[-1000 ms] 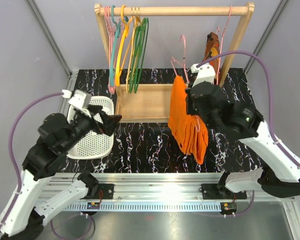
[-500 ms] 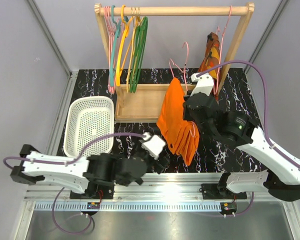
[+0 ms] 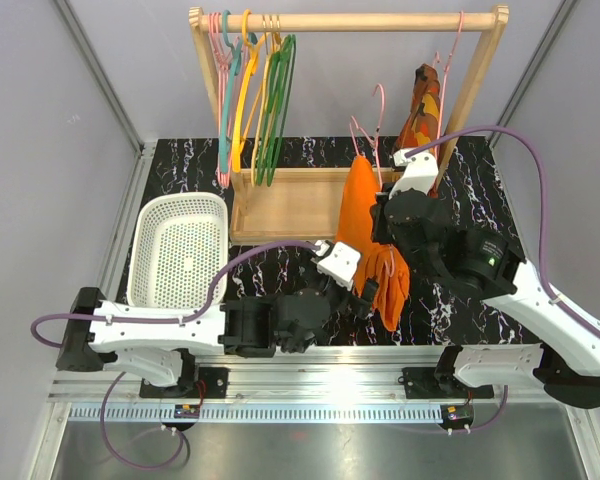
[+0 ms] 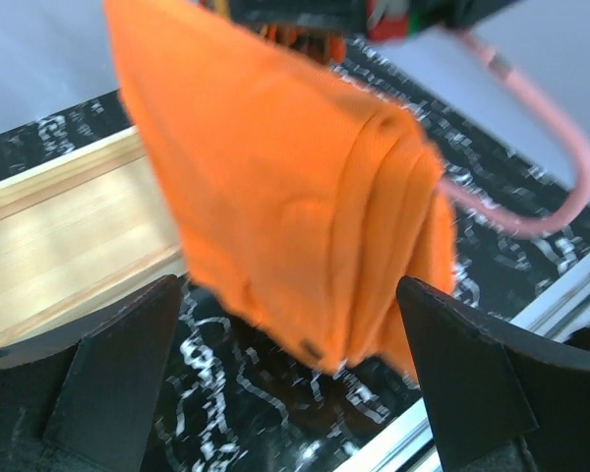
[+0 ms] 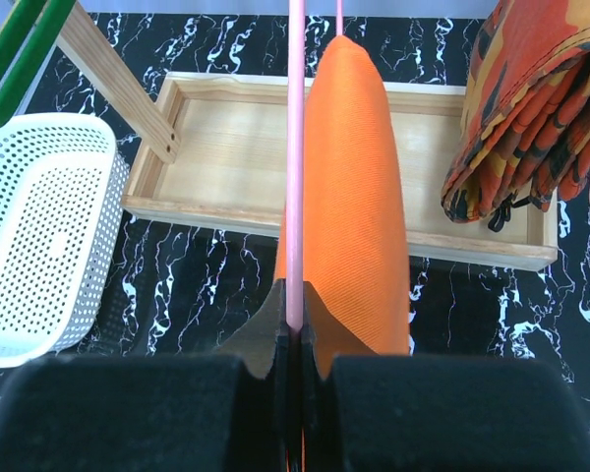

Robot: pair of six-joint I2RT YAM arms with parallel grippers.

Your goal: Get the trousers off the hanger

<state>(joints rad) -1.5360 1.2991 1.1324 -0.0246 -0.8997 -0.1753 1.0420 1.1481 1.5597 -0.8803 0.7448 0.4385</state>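
Right jaws pinch the hanger (image 5: 295,147) bearing the trousers (image 5: 359,197) — left jaws gape wide near them.

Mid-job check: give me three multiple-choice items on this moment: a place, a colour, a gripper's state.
1. Where is the white basket? A. on the table, left of the wooden tray; B. off the table; C. inside the wooden tray.
2. What colour is the hanger in the right gripper? A. green; B. pink; C. teal.
3. The left gripper is: A. shut on cloth; B. shut, empty; C. open.
Answers: 1 A, it sits beside the tray. 2 B, a pink wire runs into the shut jaws. 3 C, its fingers stand wide apart by the trousers.
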